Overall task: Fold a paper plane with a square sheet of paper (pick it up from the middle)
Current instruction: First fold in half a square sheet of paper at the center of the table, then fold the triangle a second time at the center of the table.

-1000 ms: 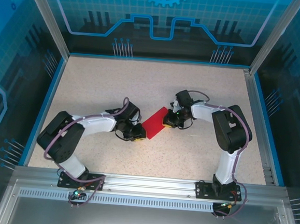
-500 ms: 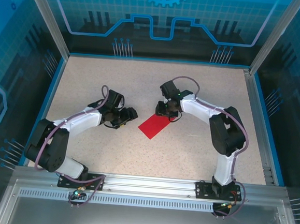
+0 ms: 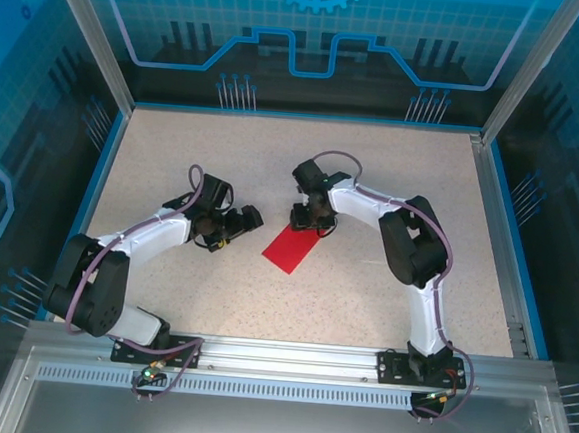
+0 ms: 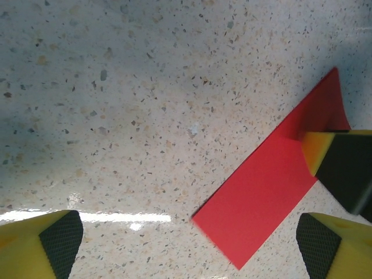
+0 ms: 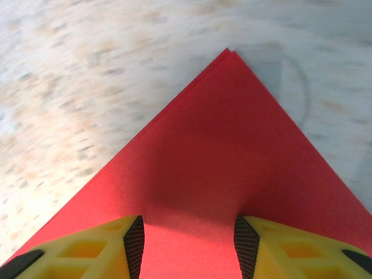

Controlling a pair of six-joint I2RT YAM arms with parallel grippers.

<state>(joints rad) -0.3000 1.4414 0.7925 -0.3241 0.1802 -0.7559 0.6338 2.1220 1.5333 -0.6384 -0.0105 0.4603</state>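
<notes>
The square sheet of paper lies mid-frame on the table, folded once into a narrow rectangle (no nose or wings yet), so most folds are left. The left hand hovers just left of it, fingers wide apart. The right hand bends low over its upper end, fingers apart, tips on the paper.

Left gripper has let go of the red paper and drawn back leftward, jaws spread wide, right gripper shifted left, jaws now parted at the paper's far end, paper slid slightly left
</notes>
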